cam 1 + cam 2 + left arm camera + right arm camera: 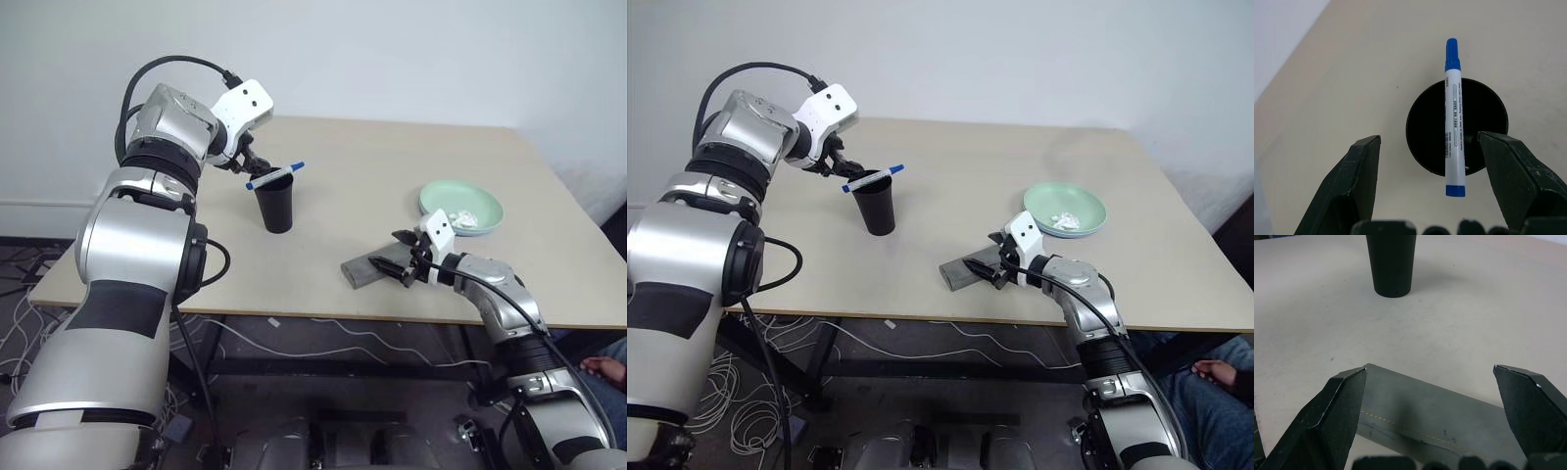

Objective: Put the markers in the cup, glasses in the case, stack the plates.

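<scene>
Black cup (276,207) upright on the beige table (392,166), toward nine o'clock from the table's middle. One marker (275,176), white with blue cap, lying across the cup's rim, cap end pointing toward two o'clock, tail end overhanging the rim on the near-left side. In the left wrist view, marker (1454,117) bridging the dark mouth of the cup (1425,127), both ends past the rim.

Left gripper (245,162) just above and at ten o'clock of the cup, fingers (1359,183) partly open, nothing between them, marker untouched.

Grey case (370,270) flat near the front edge, at about five o'clock from the cup and well apart from it, lid down. Right gripper (407,257) at the case's right end, fingers (1337,406) open on either side of the case (1425,416), not clamped.

Mint green plate (460,208) with small white bits at one o'clock from the case, near the right gripper.
</scene>
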Tool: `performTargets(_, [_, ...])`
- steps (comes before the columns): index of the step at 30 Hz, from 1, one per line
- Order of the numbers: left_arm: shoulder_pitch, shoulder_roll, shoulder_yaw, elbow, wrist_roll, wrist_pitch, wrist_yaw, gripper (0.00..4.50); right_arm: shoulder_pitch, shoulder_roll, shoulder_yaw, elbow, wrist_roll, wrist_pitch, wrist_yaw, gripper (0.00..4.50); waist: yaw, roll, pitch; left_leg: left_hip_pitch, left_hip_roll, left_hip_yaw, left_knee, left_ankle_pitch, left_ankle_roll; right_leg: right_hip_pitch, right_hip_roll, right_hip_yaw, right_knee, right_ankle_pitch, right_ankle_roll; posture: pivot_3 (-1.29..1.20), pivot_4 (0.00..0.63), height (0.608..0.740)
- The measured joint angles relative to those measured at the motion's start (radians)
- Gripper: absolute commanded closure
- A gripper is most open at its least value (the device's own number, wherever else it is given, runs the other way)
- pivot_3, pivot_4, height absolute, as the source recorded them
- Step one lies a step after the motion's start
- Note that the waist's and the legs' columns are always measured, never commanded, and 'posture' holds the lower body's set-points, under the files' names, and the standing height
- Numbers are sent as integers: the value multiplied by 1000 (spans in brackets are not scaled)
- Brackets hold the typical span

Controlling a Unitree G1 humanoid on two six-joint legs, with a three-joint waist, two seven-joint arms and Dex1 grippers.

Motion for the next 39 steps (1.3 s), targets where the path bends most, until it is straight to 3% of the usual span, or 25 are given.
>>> performTargets(18, [68,-29,81,2,-29,33,79,1145,42,-7,-10,-51,0,16,-11,0,-1,0,0,0,0,0,1,0,0,1,0,0,0,0,0,0,0,734])
performTargets(22, [72,-29,93,2,-35,38,84,1975,43,-7,-10,-58,0,18,-12,0,0,0,0,0,0,0,2,0,0,1,1,0,1,0,0,0,0,734])
performTargets(34, [99,-38,113,2,-37,39,107,1975,43,-8,-12,-59,0,22,-14,0,0,0,0,0,0,0,2,0,0,1,1,0,1,0,0,0,0,734])
performTargets(37, [100,-39,116,2,-37,39,113,2569,43,-8,-12,-61,0,22,-17,0,0,0,0,0,0,1,2,0,0,1,1,0,1,0,0,0,0,734])
performTargets(39, [102,-42,120,2,-37,39,116,3269,45,-8,-13,-63,0,22,-23,0,0,0,0,0,0,1,2,0,0,1,1,0,1,0,0,0,0,734])
